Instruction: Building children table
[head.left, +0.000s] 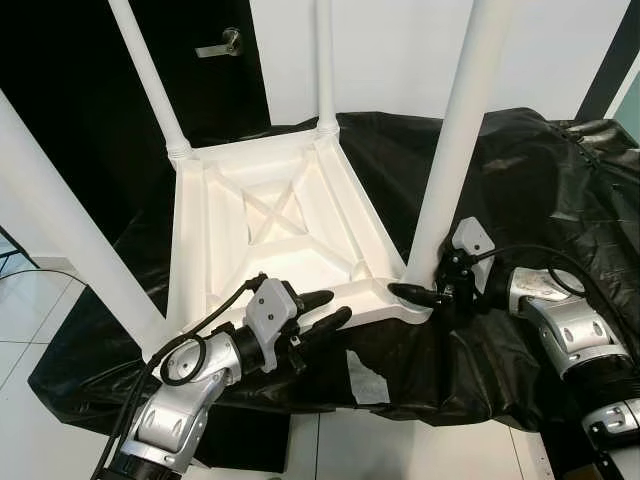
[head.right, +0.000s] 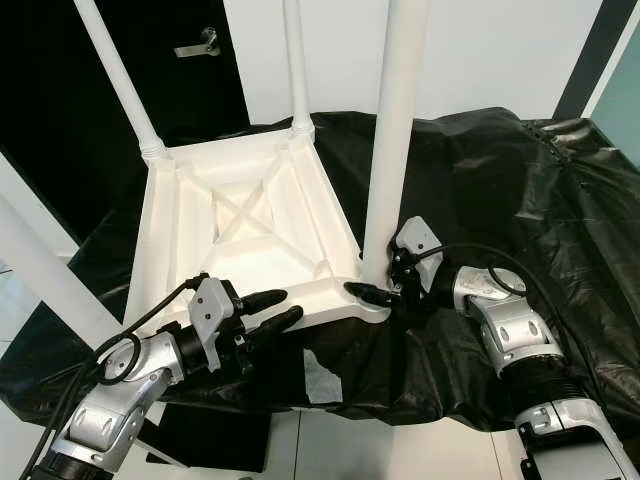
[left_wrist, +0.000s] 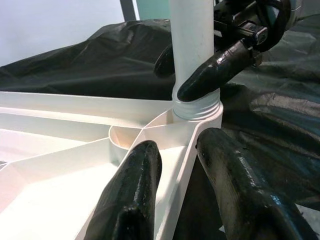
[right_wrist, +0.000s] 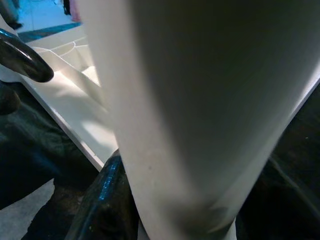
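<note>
The white plastic table top (head.left: 270, 230) lies upside down on a black sheet, with legs standing up from its corners. My left gripper (head.left: 325, 308) is at the near rim, open, one finger over the inside of the top and one outside the rim (left_wrist: 175, 175). My right gripper (head.left: 412, 284) is shut on the near right leg (head.left: 460, 130), just above the threaded collar (left_wrist: 197, 107) where the leg enters its corner socket. In the left wrist view one of its fingers (left_wrist: 215, 75) crosses in front of the leg; the other is half hidden behind it.
The black sheet (head.left: 520, 180) covers the whole support and hangs over its front edge, with a pale patch (head.left: 368, 378) near the front. A dark door with a lever handle (head.left: 220, 42) stands behind. White floor tiles (head.left: 30, 310) lie at the left.
</note>
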